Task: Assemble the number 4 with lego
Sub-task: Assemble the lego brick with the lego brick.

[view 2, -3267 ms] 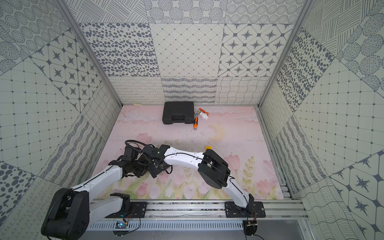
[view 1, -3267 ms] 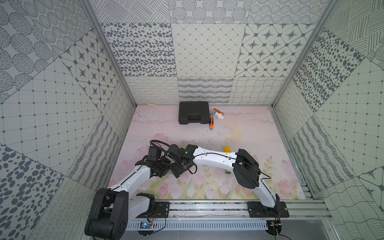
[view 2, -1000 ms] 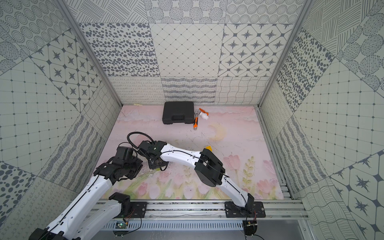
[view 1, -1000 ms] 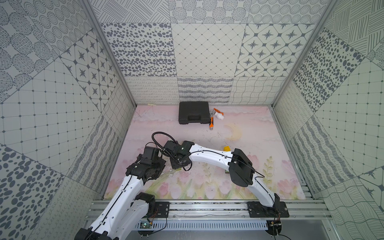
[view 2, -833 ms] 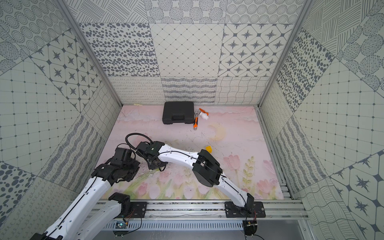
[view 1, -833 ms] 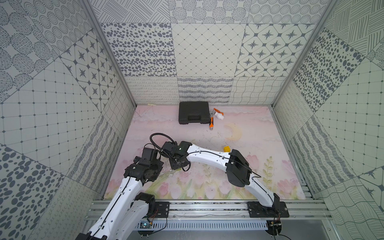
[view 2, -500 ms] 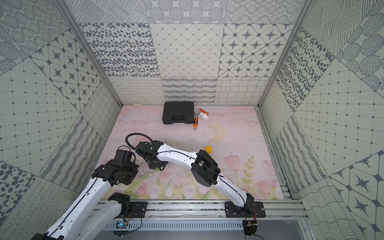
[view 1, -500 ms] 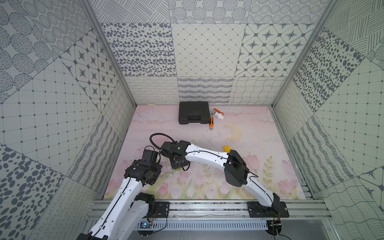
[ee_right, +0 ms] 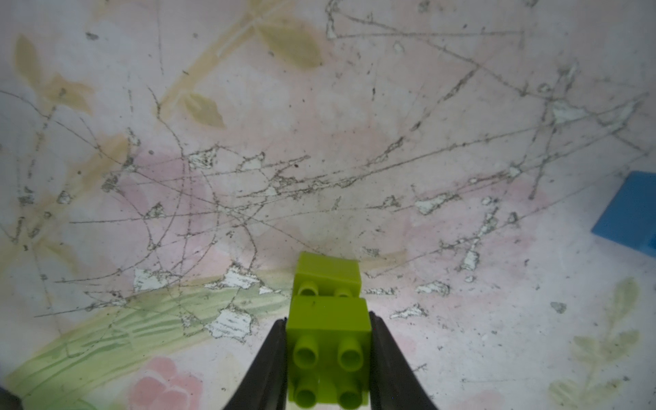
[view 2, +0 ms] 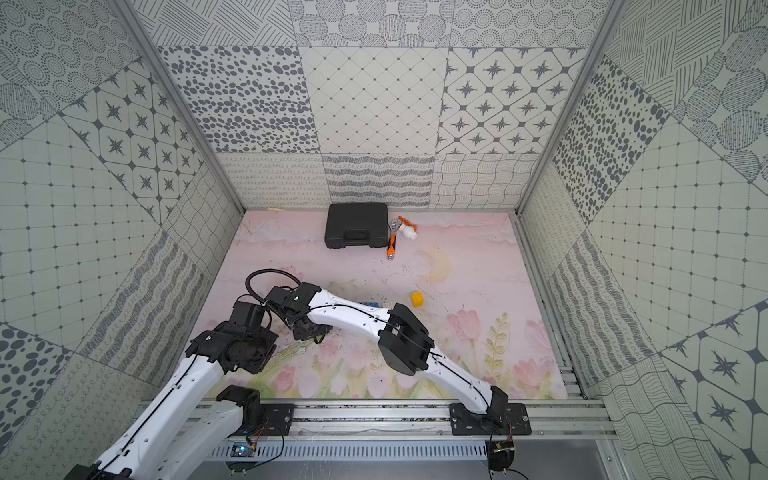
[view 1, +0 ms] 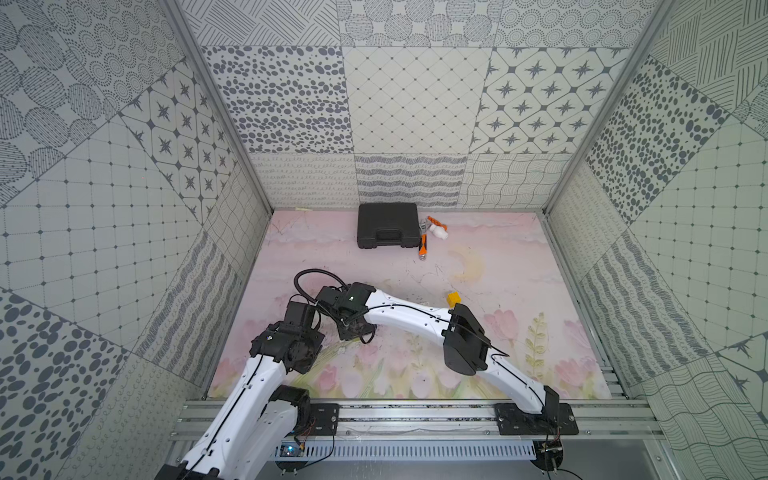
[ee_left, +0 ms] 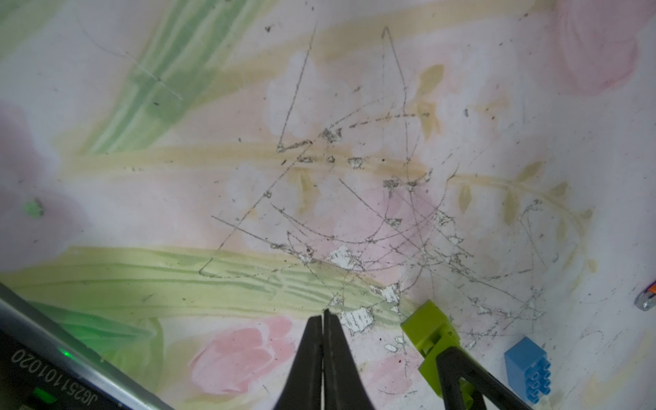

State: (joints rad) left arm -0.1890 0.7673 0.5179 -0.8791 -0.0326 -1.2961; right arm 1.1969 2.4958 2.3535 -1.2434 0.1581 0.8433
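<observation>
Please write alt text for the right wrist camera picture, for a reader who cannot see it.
The right pincer is shut on two joined lime green lego bricks, held just above a scratched pink floral mat. The corner of a blue brick lies on the mat at the picture's edge.

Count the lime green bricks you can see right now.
2, stacked together and clamped in the right gripper: the nearer lime green brick sits between its fingers, the farther lime green brick studded onto it beyond the fingertips. More may be hidden under the arms.

Lime green bricks — blue brick, yellow brick.
</observation>
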